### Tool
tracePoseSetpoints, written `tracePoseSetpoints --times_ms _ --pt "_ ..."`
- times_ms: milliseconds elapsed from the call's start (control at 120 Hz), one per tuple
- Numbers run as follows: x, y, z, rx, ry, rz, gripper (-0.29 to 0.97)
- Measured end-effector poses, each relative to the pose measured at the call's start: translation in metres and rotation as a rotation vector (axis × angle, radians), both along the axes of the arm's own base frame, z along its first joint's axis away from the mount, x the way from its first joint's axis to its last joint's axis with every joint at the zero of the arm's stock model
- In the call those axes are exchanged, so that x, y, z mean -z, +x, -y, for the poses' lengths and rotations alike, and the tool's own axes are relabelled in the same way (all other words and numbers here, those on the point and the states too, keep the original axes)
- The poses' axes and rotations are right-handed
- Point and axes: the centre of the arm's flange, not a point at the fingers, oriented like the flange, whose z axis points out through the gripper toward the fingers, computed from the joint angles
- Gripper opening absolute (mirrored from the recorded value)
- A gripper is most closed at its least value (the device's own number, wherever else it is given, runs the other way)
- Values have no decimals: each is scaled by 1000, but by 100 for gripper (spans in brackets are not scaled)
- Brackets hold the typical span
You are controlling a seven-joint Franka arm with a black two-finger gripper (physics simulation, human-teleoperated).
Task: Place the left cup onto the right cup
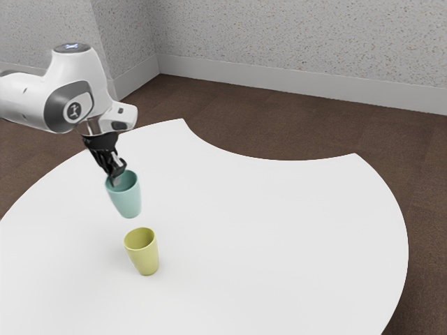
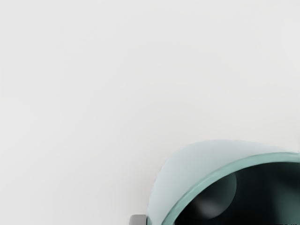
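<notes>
Clamps the rim of the teal cup in the black gripper, fingers clenched on it. Holds it tilted, mouth toward eleven o'clock: smooth pale outside, dark inside. Hangs it over the white table, at eleven o'clock of the upright yellow-green cup, near but apart. Reaches in from ten o'clock with the white arm, hand angled toward five o'clock.

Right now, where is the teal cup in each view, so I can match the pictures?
Exterior view: the teal cup hangs tilted from the pincer, left of centre, up and left of the yellow-green cup.
Wrist view: the teal cup sits close under the pincer, its rim and dark inside showing.
Shared landmark: the white table behind the cup.
</notes>
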Motion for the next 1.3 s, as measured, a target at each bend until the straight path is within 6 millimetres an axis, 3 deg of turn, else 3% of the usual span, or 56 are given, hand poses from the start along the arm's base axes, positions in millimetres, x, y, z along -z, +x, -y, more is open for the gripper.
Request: tracePoseSetpoints --times_ms 325,950,1300 --pt "0 -12 17 33 -2 -11 -11" --pt "8 -16 44 88 0 -33 -11" --pt "12 -24 49 98 -1 -42 -11"
